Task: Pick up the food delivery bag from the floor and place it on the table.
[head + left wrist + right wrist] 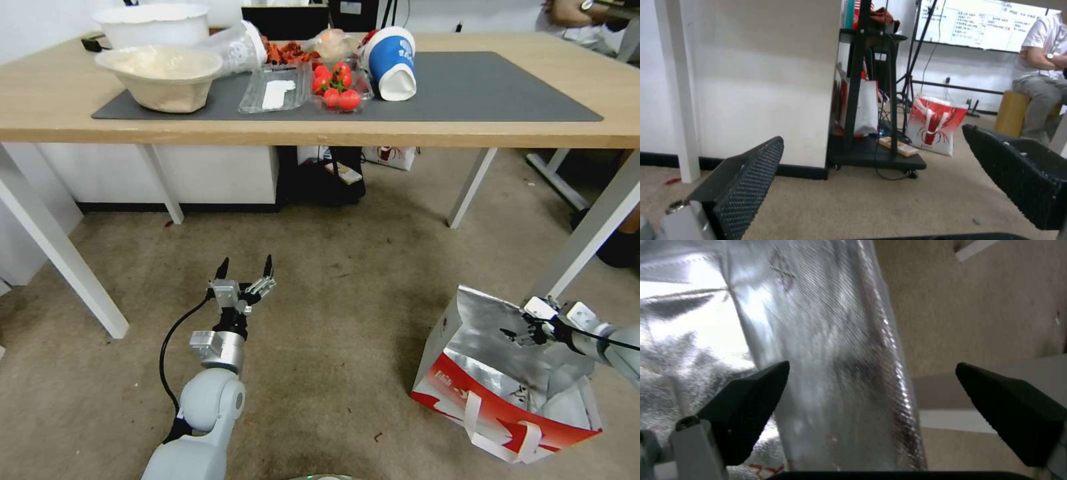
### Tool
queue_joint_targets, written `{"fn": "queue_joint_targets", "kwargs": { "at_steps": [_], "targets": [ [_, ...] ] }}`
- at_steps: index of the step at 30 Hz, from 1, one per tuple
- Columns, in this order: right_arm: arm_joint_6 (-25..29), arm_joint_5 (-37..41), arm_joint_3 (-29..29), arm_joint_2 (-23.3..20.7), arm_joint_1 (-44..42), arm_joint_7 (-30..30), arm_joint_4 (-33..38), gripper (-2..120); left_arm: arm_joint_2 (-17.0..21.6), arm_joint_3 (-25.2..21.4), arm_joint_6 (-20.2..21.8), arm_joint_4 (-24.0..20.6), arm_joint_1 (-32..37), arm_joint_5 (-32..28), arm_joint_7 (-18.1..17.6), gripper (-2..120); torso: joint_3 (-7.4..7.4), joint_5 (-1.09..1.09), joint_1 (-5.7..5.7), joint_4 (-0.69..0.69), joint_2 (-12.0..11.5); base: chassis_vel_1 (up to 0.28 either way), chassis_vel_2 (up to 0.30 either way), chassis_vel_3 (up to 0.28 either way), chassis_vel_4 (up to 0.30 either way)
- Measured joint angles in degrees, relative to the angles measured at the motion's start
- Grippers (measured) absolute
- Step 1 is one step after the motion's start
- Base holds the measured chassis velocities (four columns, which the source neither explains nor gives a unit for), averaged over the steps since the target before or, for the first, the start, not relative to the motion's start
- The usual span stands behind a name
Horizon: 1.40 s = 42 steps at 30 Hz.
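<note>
food delivery bag (507, 393) stands on the floor (333, 347) by a table (333, 130) leg, right gripper (517, 331) spread astride its foil wall, left gripper (245, 268) spread idle; prob light, floppy paper, crushable, so pinch rim or strap handles (497, 433).

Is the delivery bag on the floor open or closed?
Open: the food delivery bag gapes at its top, foil lining exposed, and the right tool straddles its rim.

The bag (507, 400) is glossy white-and-red paper lined with crinkled shiny foil. The floor (347, 347) is rough matt carpet. The bench (40, 107) is smooth pale wood under a matt grey mat (493, 87).
</note>
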Motion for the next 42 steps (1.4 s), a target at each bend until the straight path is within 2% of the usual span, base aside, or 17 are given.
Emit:
{"fn": "queue_joint_targets", "kwargs": {
  "at_steps": [5,8,10,13,15,17,18,22,23,24,26,27,30,34,42],
  "targets": [
    [0.51,-1.07,-0.56,0.39,0.93,0.23,-1.75,94,-0.38,0.24,0.03,0.48,-0.2,-0.01,0.01,100,0.0,0.0,0.0,0.0,0.0,0.0,0.0,0.0,0.0],
    [1.05,-1.8,-1.89,1.42,2.82,0.39,-3.9,82,-0.71,0.37,0.04,1.12,-0.72,-0.02,-0.01,100,0.0,0.01,0.0,0.0,0.01,0.0,0.0,0.0,0.0],
    [1.17,-1.94,-2.21,1.63,3.29,0.33,-4.37,78,-0.71,0.37,0.06,1.23,-0.82,-0.03,-0.04,100,0.0,0.01,0.0,0.0,0.01,0.0,0.0,0.0,0.0],
    [1.4,-2.09,-3.14,2.04,4.64,0.17,-5.41,64,-0.71,0.3,0.14,1.67,-1.13,-0.03,-0.1,100,0.0,0.01,0.0,0.0,0.01,0.0,0.0,0.0,0.0],
    [1.47,-2.1,-3.48,2.14,5.09,0.1,-5.7,60,-0.71,0.3,0.17,1.75,-1.2,-0.03,-0.14,100,0.0,0.01,0.0,0.0,0.01,0.0,0.0,0.0,0.0],
    [1.67,-2.21,-4.02,2.3,5.8,-0.07,-6.2,48,-0.76,0.3,0.2,2.02,-1.43,-0.04,-0.63,100,0.0,0.01,0.0,0.01,0.01,0.0,0.0,0.0,0.0],
    [1.67,-2.21,-4.02,2.3,5.8,-0.07,-6.2,48,-0.76,0.3,0.2,2.02,-1.43,-0.04,-0.63,100,0.0,0.01,0.0,0.01,0.01,0.0,0.0,0.0,0.0],
    [1.99,-2.22,-4.24,2.41,5.95,-0.41,-6.35,32,-0.81,0.55,0.19,2.18,-1.71,-0.09,-1.47,100,0.0,0.01,0.0,0.0,0.01,0.0,0.0,0.0,0.0],
    [1.99,-2.22,-4.24,2.41,5.95,-0.41,-6.35,32,-0.81,0.55,0.19,2.18,-1.71,-0.09,-1.47,100,0.0,0.01,0.0,0.0,0.01,0.0,0.0,0.0,0.0],
    [2.11,-2.22,-4.23,2.41,5.82,-0.62,-6.34,25,-0.81,0.65,0.2,2.18,-1.75,-0.09,-1.62,100,0.0,0.0,0.0,0.0,0.0,0.0,0.0,0.0,0.0],
    [2.17,-2.23,-4.08,2.2,5.38,-1.22,-6.05,17,-0.81,0.74,0.21,2.18,-1.88,-0.09,-1.87,100,0.0,0.02,0.0,0.0,0.0,0.0,0.0,0.0,0.0],
    [2.17,-2.23,-4.08,2.2,5.38,-1.22,-6.05,17,-0.81,0.74,0.21,2.18,-1.88,-0.09,-1.87,100,0.0,0.02,0.0,0.0,0.0,0.0,0.0,0.0,0.0],
    [2.23,-2.18,-3.18,1.5,4.33,-2.1,-5.17,3,-0.83,0.98,0.31,2.09,-1.99,-0.09,-2.51,100,0.0,0.01,0.0,0.0,0.01,0.0,0.0,0.0,0.0],
    [2.29,-1.8,-1.95,0.92,2.56,-2.82,-3.62,0,-0.7,1.01,1.95,1.55,-1.86,1.02,-2.46,100,0.0,0.01,0.0,0.0,0.01,0.0,0.0,0.0,0.0],
    [3.11,0.96,2.6,0.06,-3.52,-4.18,1.45,0,-0.54,1.09,2.13,1.1,-1.52,1.99,-2.13,100,0.0,0.01,0.0,0.0,0.01,0.0,0.0,0.0,0.0]
  ]
}}
